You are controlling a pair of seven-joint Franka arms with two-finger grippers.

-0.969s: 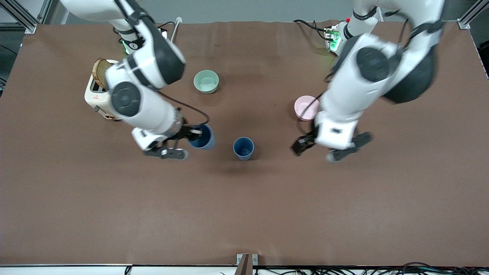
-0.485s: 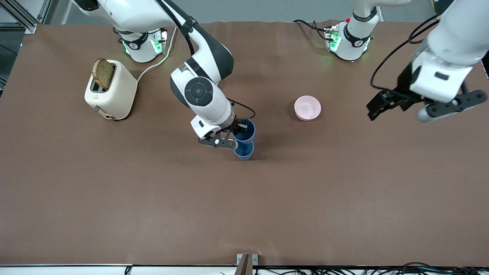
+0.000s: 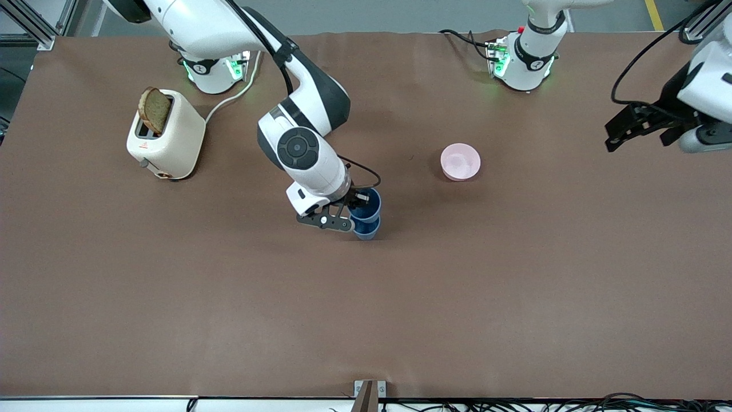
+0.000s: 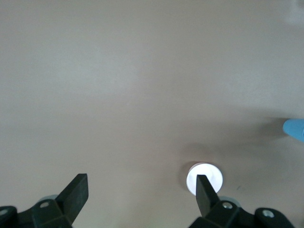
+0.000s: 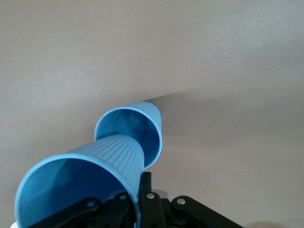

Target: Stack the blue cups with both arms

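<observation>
My right gripper (image 3: 358,200) is shut on the rim of one blue cup (image 3: 369,204) and holds it tilted over the other blue cup (image 3: 366,230), which stands on the table. In the right wrist view the held cup (image 5: 85,175) has its base at the mouth of the standing cup (image 5: 135,126). One finger (image 5: 146,183) presses the wall from outside, and the gripper (image 5: 141,190) pinches the rim. My left gripper (image 3: 629,133) is open and empty, up in the air over the left arm's end of the table. Its jaws stand wide apart in the left wrist view (image 4: 140,187).
A pink bowl (image 3: 460,162) sits on the table toward the left arm's end from the cups; it also shows in the left wrist view (image 4: 210,172). A cream toaster (image 3: 166,137) holding a bread slice stands near the right arm's base. The pale green bowl is hidden.
My right gripper has carried the cup across and brought it down onto the standing cup. My left arm has pulled away toward its end of the table and risen.
</observation>
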